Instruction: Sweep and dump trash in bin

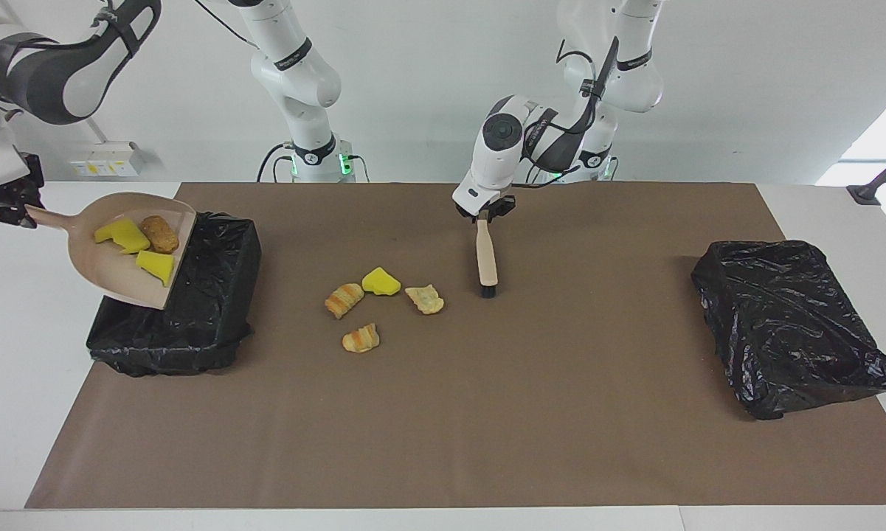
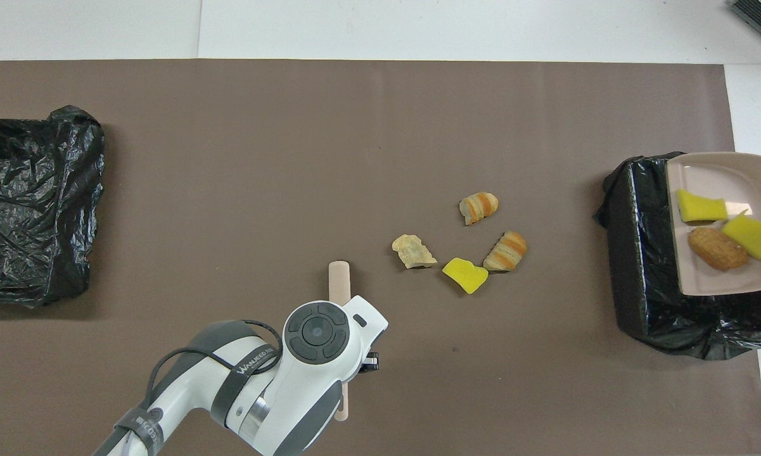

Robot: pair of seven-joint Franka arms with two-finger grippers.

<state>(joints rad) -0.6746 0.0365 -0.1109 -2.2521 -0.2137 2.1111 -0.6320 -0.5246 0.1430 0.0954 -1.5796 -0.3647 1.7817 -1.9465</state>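
Observation:
My right gripper [image 1: 4, 210] is shut on the handle of the beige dustpan [image 1: 118, 284], which it holds up over the black-lined bin [image 1: 192, 324] at the right arm's end of the table. In the pan lie three pieces of trash: two yellow sponge chunks [image 1: 122, 234] [image 2: 700, 206] and a fried nugget [image 1: 161, 233]. On the mat lie several more: two croissants [image 1: 344, 299] [image 1: 361, 338], a yellow sponge [image 1: 381, 282] and a pale scrap [image 1: 424, 298]. My left gripper [image 1: 485, 210] sits at the top of the brush [image 1: 485, 254], whose black bristles rest on the mat.
A second black-lined bin [image 1: 789, 324] [image 2: 31, 202] stands at the left arm's end of the table. The brown mat [image 1: 487, 428] covers most of the table. In the overhead view the left arm's wrist [image 2: 317, 329] covers part of the brush handle [image 2: 339, 278].

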